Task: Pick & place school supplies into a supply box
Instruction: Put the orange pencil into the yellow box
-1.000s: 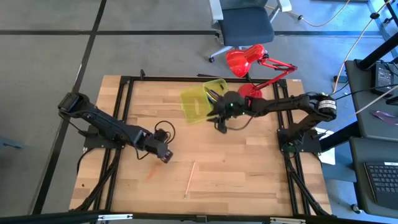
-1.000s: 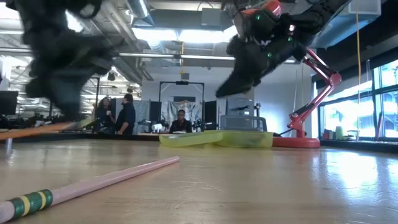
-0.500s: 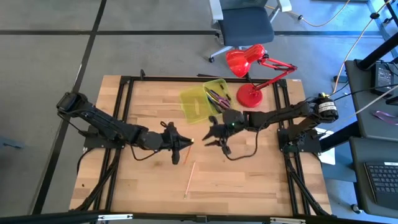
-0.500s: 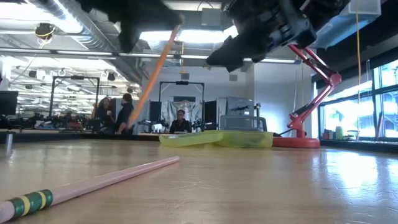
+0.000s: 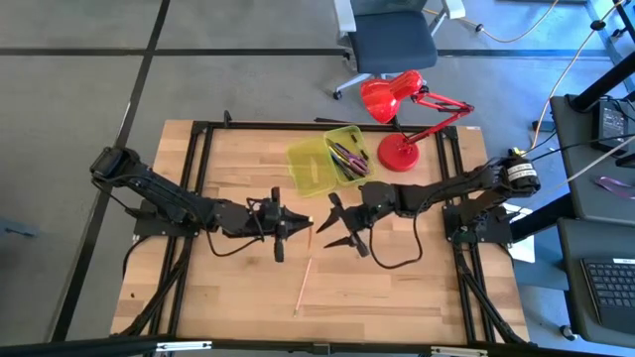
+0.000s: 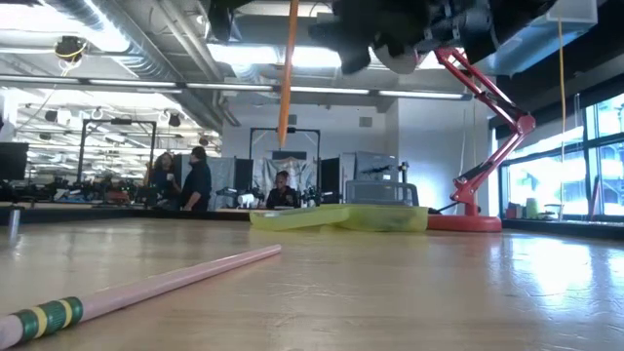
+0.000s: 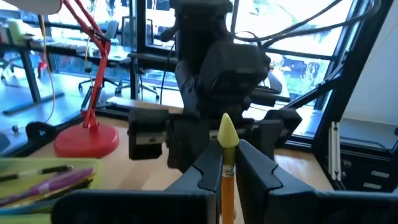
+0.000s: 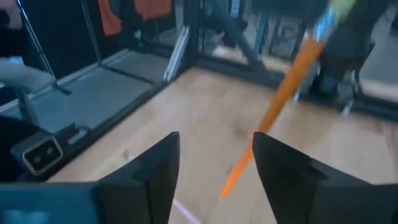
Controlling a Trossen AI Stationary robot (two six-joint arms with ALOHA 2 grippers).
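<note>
High view: left gripper clamps orange pencil mid-table; right gripper gapes facing it, nothing held. Box w/ a few pens + scissors loaded. Pink pencil on table left to pack.

Both claws crowd table centre; pink pencil nearby; front corners free.

The left gripper has carried the orange pencil up from the table's 9 o'clock side to the centre. The right gripper has left the box at 12 o'clock, risen facing it, and spread its fingers.
</note>
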